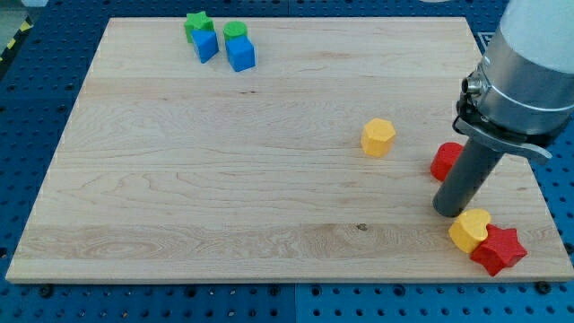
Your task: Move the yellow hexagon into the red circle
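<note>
Plainly, the yellow hexagon (378, 137) is sitting on the wooden board (224, 188) in its right half, a little above mid-height, and everything else is being placed from it. It is looking like a small, rigid, light block with flat sides and a smooth face, so I am judging that it will slide easily on the wood and may turn if pushed off-centre; since nothing here can take hold of it, the contact should be on the flat side facing the view's left, pressed squarely through its middle, because the red circle (446, 161) is lying near it toward the view's right and slightly lower, partly hidden behind the rod. My tip (447, 211) is resting on the board below and to the right of the hexagon, well clear of it, just beneath the red circle and just above a yellow heart-like block (470, 230), which is touching a red star (499, 250). There is no pincer on this arm, only the rod, so no open or closed state is applying. Far up and to the hexagon's left, two green blocks (197, 23) and two blue blocks (240, 55) are clustering together. No brand, label or writing is showing anywhere legible.
</note>
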`<state>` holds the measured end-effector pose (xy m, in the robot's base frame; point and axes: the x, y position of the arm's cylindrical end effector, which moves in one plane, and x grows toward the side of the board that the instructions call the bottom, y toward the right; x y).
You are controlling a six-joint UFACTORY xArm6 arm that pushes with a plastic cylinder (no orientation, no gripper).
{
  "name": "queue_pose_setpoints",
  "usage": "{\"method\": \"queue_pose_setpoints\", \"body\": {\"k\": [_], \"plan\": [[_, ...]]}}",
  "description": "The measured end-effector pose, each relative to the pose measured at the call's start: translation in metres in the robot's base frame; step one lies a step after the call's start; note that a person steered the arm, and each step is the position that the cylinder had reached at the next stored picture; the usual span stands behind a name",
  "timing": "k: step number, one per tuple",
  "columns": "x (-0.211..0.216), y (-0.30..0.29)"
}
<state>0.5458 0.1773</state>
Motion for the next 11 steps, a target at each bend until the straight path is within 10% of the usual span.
{"method": "queue_pose_setpoints", "body": {"k": [4,11], "plan": [[-0.121,-0.143],[-0.098,-0.023]]}}
